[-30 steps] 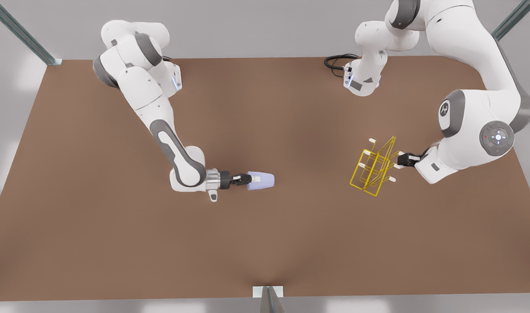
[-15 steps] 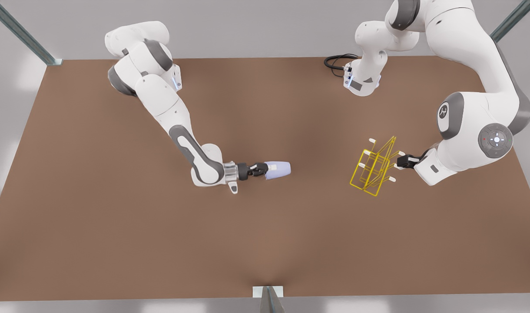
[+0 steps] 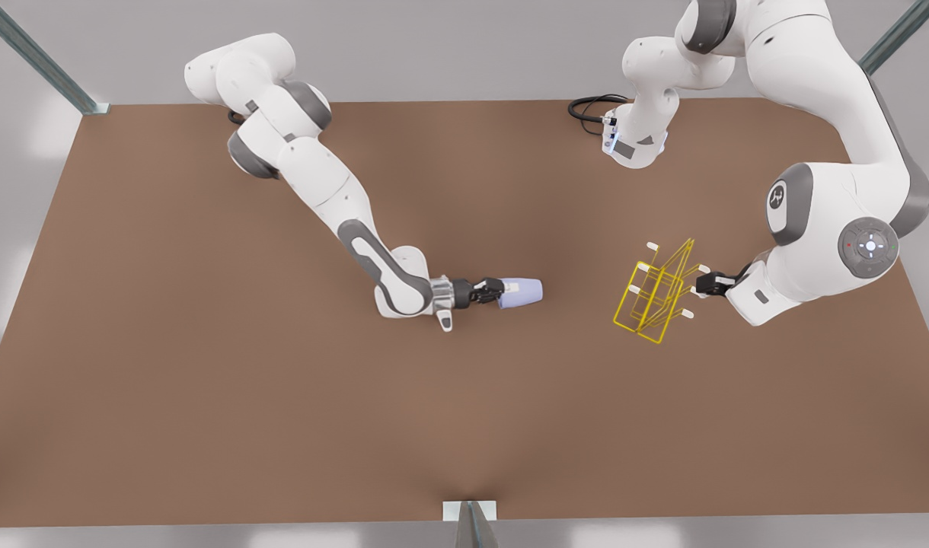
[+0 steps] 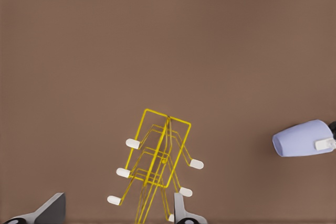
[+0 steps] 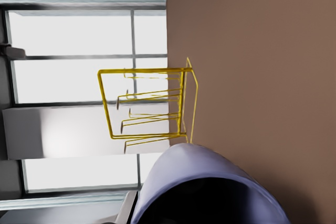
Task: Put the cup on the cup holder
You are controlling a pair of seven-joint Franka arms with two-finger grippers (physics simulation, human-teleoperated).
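Observation:
The lavender-blue cup [image 3: 524,294] lies on its side in the air near the table's middle, with my right gripper [image 3: 502,290] shut on its rim. Its mouth faces the right wrist camera as a dark opening [image 5: 210,192]. The yellow wire cup holder [image 3: 657,293] with white-capped prongs stands on the table toward the front view's right, a short gap from the cup. My left gripper [image 3: 704,285] sits at the holder's far side, open, its fingers [image 4: 181,211] wide apart with the holder's [image 4: 157,161] near end between them. The left wrist view also catches the cup [image 4: 302,138].
The brown table [image 3: 205,396] stretches wide around both arms. A black cable [image 3: 586,110] coils at an arm base at the back. A metal post [image 3: 470,521] stands at the front edge.
My right gripper has carried the cup toward the front view's right, closing on the holder. The left arm has barely moved.

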